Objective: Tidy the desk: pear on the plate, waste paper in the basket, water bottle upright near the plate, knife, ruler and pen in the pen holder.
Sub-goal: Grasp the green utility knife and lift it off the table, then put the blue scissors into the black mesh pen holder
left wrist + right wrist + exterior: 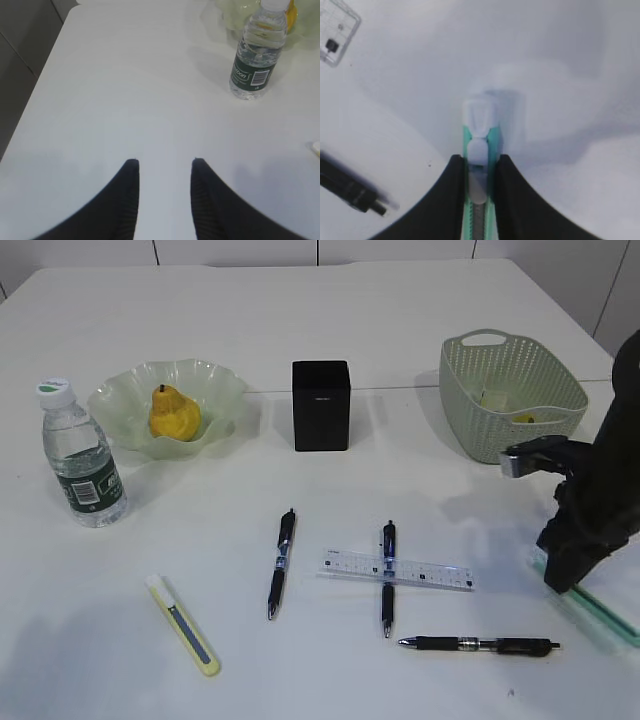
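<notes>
My right gripper (pixel 479 157) is shut on the sides of a green utility knife (pixel 479 127), whose pale end sticks out past the fingertips. From the exterior camera, that gripper (pixel 562 577) stands low at the table's right edge with the green knife (pixel 603 612) under it. A yellow knife (pixel 186 626) lies front left. Three pens (pixel 281 562) (pixel 388 577) (pixel 480 645) and a clear ruler (pixel 396 570) lie in the middle. The pear (pixel 175 412) sits on the plate (pixel 118 400), with the upright bottle (pixel 82 455) beside it. My left gripper (pixel 163 161) hangs open over bare table.
The black pen holder (pixel 321 405) stands at centre back. The basket (pixel 512 395) at back right holds paper (pixel 494 398). One pen lies across the ruler. The left wrist camera sees the bottle (pixel 257 55) ahead on the right and the table's left edge (pixel 47 65).
</notes>
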### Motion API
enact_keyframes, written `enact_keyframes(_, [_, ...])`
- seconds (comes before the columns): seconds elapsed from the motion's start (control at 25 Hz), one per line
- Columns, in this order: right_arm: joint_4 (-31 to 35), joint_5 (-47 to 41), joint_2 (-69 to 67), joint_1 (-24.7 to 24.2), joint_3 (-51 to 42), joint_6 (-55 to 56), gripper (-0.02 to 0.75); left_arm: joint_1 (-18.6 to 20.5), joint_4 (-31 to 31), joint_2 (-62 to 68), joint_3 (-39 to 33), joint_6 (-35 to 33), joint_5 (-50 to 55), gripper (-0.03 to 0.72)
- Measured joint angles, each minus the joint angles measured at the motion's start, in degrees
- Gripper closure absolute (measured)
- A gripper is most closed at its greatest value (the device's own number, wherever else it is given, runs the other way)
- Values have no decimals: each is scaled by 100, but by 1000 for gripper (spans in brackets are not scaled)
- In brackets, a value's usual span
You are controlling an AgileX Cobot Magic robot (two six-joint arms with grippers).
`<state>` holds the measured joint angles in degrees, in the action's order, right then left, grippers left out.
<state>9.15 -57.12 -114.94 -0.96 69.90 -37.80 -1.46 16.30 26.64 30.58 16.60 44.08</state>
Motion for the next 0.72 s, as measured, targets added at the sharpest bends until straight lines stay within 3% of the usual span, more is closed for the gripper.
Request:
enact_keyframes(0.48, [820,-947,0,0,893,842,594,0,-177,0,0,0,0,449])
enact_keyframes(0.72, [898,-1138,0,14,1565,1458,594,0,-212,0,0,0,0,449])
